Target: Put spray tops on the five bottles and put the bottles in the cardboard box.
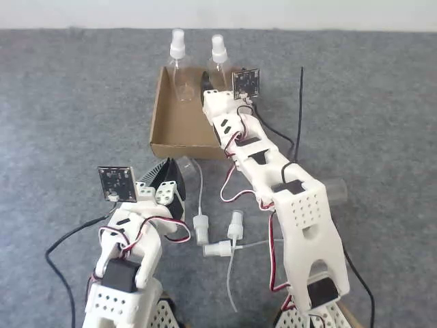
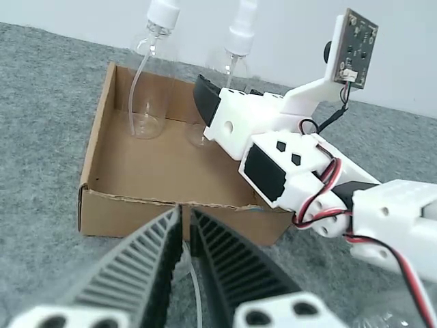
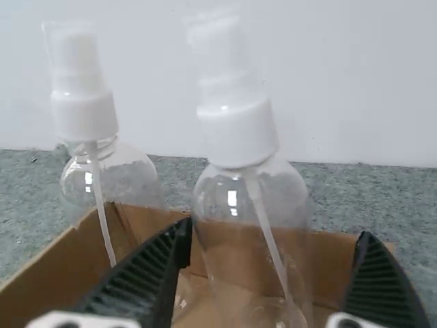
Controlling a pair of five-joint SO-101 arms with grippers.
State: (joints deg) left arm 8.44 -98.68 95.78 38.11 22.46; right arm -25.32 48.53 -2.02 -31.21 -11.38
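- Two bottles look finished. The left capped bottle and the right capped bottle stand upright side by side at the far end of the cardboard box.
- The right gripper is over the box with its jaws spread wide, one on each side of the right capped bottle. It grips nothing, and I cannot tell whether either jaw touches the bottle.
- The left gripper is raised, just in front of the box's near wall. Its jaws are almost together with only a slit between them, and I can make out no hold on anything.
- One uncapped bottle lies just beside the left gripper, and another uncapped bottle lies on the outer side of the right arm.
- The loose spray tops, three of them with dip tubes, lie between the two arms.
- The step in hand seems to be the boxing of the second bottle.
- The next move calls for the right arm to lift clear without tipping either bottle. After that, one gripper should steady an uncapped bottle while the other feeds a tube into its neck.
- The table is covered in grey carpet, with a white wall behind and a black cable trailing across it.
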